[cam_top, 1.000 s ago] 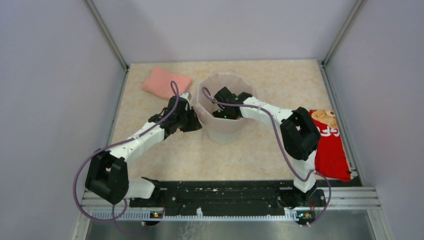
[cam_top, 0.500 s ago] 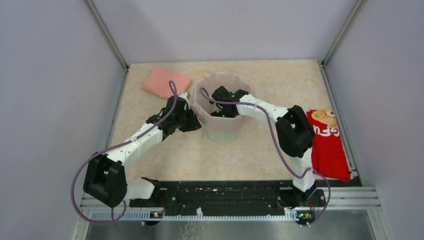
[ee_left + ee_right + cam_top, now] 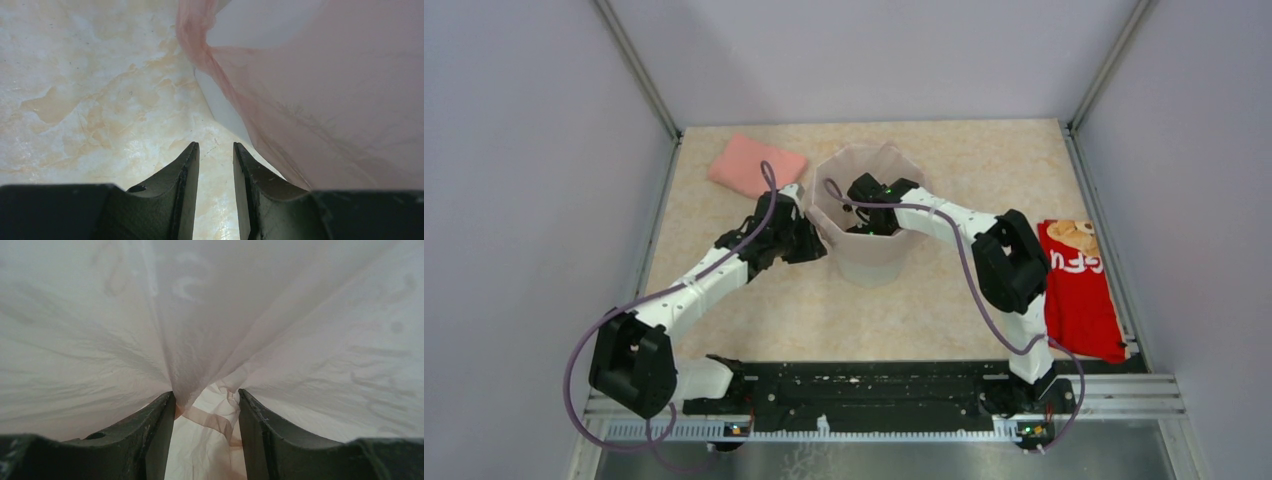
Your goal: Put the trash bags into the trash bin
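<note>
**Trash bin** [image 3: 870, 266]: stands upright at the centre of the bench [image 3: 924, 315].

**Trash bag** [image 3: 300, 315]: lines the bin. In the left wrist view its pink film is folded out over the rim and hangs down the outer wall.

**Right pincer** [image 3: 206, 394]: sits inside the bin, its arm crossing the rim at 3 o'clock. It is released, fingers apart. A gathered fold of film meets the inner edge of one finger, and film fills the whole view ahead.

**Left pincer** [image 3: 215, 146]: sits outside the bin at 8 o'clock, just beside the wall and well above the bench. It is released, with a narrow gap and nothing in it.

**Surroundings:** a folded pink cloth [image 3: 756, 165] lies at 10 o'clock from the bin. A red packet [image 3: 1082, 300] lies at 4 o'clock by the bench edge, partly covered by the right arm's elbow.
</note>
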### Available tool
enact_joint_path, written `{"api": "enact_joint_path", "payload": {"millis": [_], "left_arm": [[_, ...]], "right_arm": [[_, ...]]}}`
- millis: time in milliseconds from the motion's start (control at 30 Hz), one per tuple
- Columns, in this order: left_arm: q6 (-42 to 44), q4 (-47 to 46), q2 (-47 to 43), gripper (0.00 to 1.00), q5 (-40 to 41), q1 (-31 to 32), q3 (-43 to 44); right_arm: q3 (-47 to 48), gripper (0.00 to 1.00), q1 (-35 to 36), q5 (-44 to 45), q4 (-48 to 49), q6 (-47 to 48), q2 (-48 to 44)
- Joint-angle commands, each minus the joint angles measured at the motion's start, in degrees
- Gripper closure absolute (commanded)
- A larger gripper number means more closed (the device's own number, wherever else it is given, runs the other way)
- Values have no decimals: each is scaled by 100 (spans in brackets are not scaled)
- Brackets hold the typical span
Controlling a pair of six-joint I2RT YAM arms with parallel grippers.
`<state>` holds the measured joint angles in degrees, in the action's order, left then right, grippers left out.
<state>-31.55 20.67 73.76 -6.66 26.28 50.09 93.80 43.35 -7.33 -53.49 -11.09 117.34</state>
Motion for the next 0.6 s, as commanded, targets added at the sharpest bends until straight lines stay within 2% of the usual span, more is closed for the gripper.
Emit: {"api": "enact_joint_path", "payload": {"millis": [0,567], "left_arm": [[33,-85,-235,62,-54,-27,157],[157,297,-537,61,304,-32,362]], "right_arm": [[-2,51,-37,-119,-214,71,365],[604,48,-30,200,-324,-160,-265]]}}
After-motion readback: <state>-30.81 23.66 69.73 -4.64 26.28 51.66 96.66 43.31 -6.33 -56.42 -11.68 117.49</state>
